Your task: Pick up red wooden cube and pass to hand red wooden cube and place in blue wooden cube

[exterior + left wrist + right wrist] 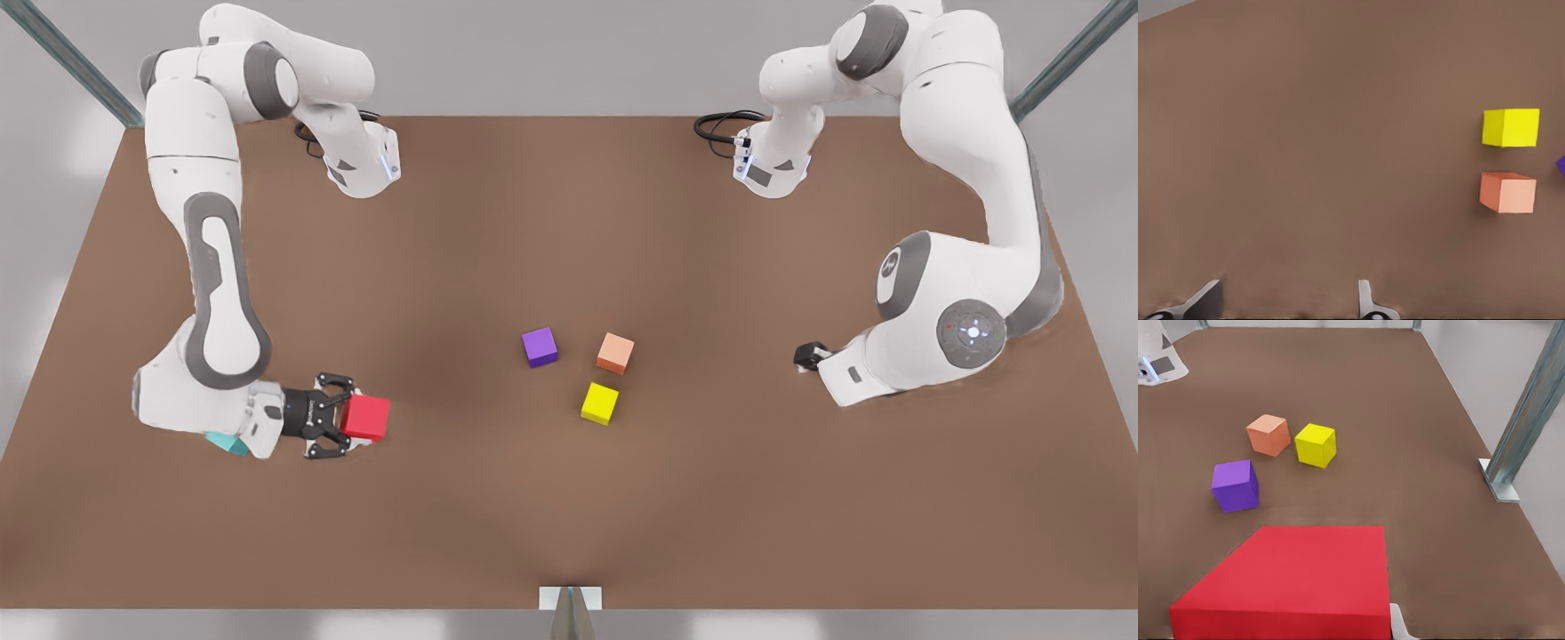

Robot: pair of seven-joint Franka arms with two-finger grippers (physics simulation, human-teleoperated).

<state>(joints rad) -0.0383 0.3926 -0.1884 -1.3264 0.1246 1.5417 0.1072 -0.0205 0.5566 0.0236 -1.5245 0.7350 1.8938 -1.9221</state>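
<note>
A: While the red wooden cube (366, 418) is being pinched between the fingers of the right gripper (343, 418), where is the blue wooden cube (227, 442) being seen?

B: It is being half hidden under that arm's wrist (a teal corner is showing), just behind the gripper, on the side away from the red cube. Whether the red cube is being held clear of the table (569, 222) cannot be told.

A: And what is lying ahead of that gripper?

B: Beyond the red cube, well apart from it, three others are being seen in the right wrist view: a purple cube (1235, 485) nearest, then a yellow cube (1315, 445) and a salmon-orange cube (1269, 434) just beside each other.

A: How is the left gripper (809, 356) being kept?

B: It is being held low over the table at the front view's right, waiting. Its fingers (1368, 303) are being held spread (bare table is showing between them). The yellow and orange cubes are lying ahead of it and off to one side, well apart from its fingertips.
</note>
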